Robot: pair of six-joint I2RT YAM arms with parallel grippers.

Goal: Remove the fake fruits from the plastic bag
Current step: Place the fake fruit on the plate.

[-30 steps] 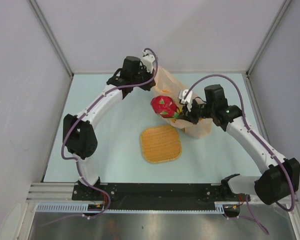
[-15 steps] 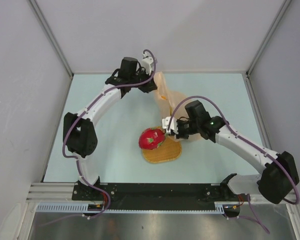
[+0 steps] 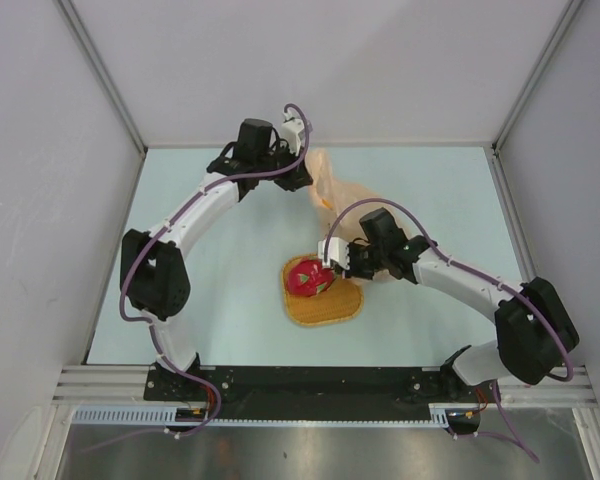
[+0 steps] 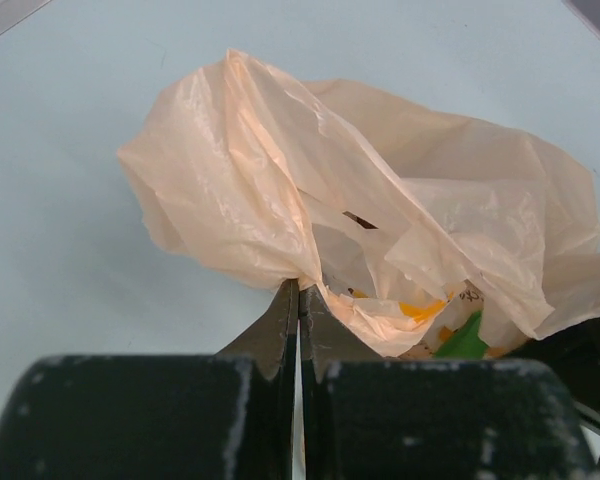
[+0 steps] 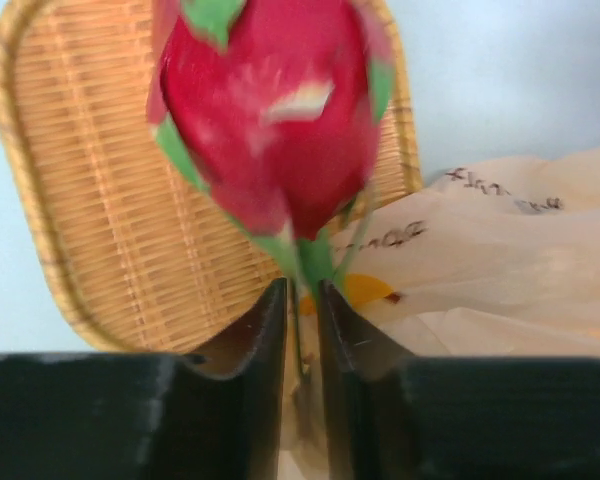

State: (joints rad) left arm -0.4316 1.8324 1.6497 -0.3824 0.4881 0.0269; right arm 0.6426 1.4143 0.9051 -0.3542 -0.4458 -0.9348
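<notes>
My right gripper (image 3: 329, 272) (image 5: 302, 292) is opening at the green tips of the red fruit (image 3: 305, 277) (image 5: 270, 120), letting it go over the orange woven tray (image 3: 325, 305) (image 5: 80, 200). I cannot tell whether the fruit touches the tray. My left gripper (image 3: 302, 181) (image 4: 299, 292) is shut on a fold of the pale peach plastic bag (image 3: 336, 196) (image 4: 380, 200) and holds it up at the far middle of the table. A yellow fruit (image 4: 421, 308) (image 5: 368, 290) and a green bit (image 4: 465, 340) show through the bag. The banana and grapes are hidden.
The bag (image 5: 510, 270) lies right behind the tray, touching its far right edge. Grey walls enclose the pale blue table (image 3: 210, 300) on three sides. Both arms arch over the middle of the table.
My right gripper has carried the red fruit from beside the bag leftward and nearer, down over the woven tray. The left gripper has stayed put, holding the bag.
</notes>
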